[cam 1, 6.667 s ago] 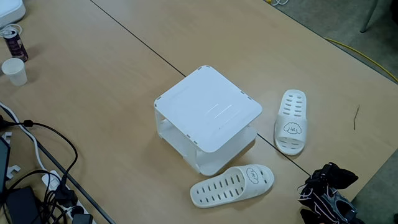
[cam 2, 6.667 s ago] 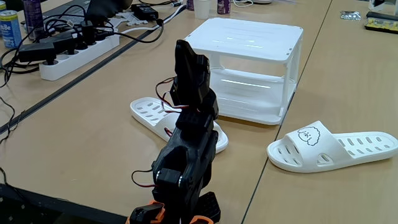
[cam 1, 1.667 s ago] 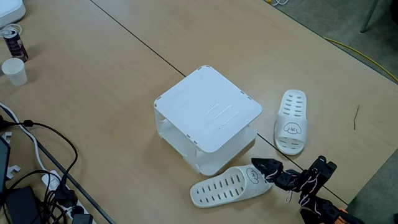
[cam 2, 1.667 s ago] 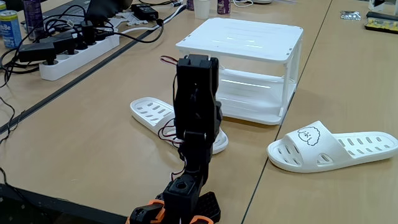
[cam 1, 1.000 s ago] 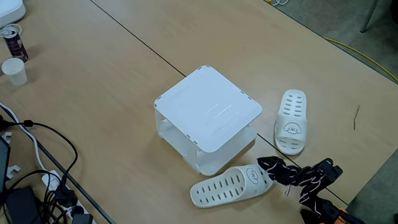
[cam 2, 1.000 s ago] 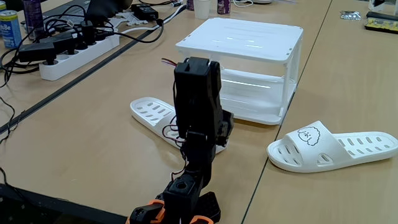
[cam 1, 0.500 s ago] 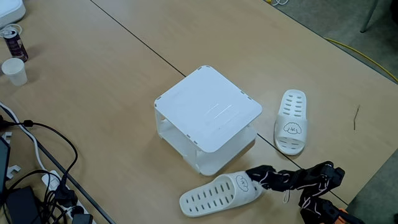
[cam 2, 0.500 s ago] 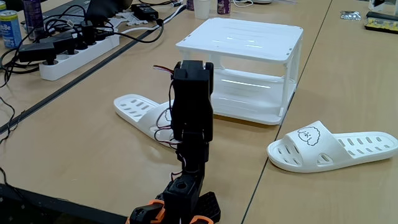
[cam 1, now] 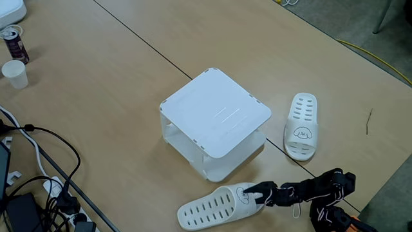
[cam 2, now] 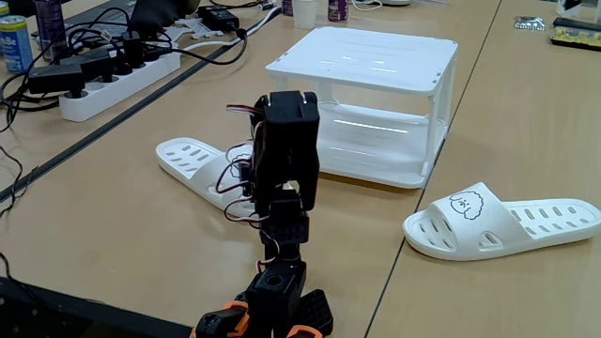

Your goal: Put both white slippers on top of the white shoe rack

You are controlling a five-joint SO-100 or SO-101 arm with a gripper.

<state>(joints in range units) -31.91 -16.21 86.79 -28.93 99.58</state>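
The white shoe rack (cam 1: 215,116) (cam 2: 368,64) stands mid-table with a bare top. One white slipper (cam 1: 301,125) (cam 2: 502,222) lies flat on the table beside the rack. The other white slipper (cam 1: 212,207) (cam 2: 191,161) lies in front of the rack. My black gripper (cam 1: 253,193) reaches along the table from the lower right and its tips sit on this slipper's strap end, at the puppy face. The jaws stand partly open there. In the low fixed view the arm (cam 2: 285,150) hides the gripper and that end of the slipper.
Cables and a power strip (cam 2: 113,70) (cam 1: 38,187) lie at the table's left. A paper cup (cam 1: 15,73) and a can (cam 1: 14,43) stand far left. The table edge runs close behind the arm's base (cam 1: 331,216).
The arm has stretched out low over the table, and the near slipper has slid away from the base along the rack's front. The other slipper and the rack have not moved.
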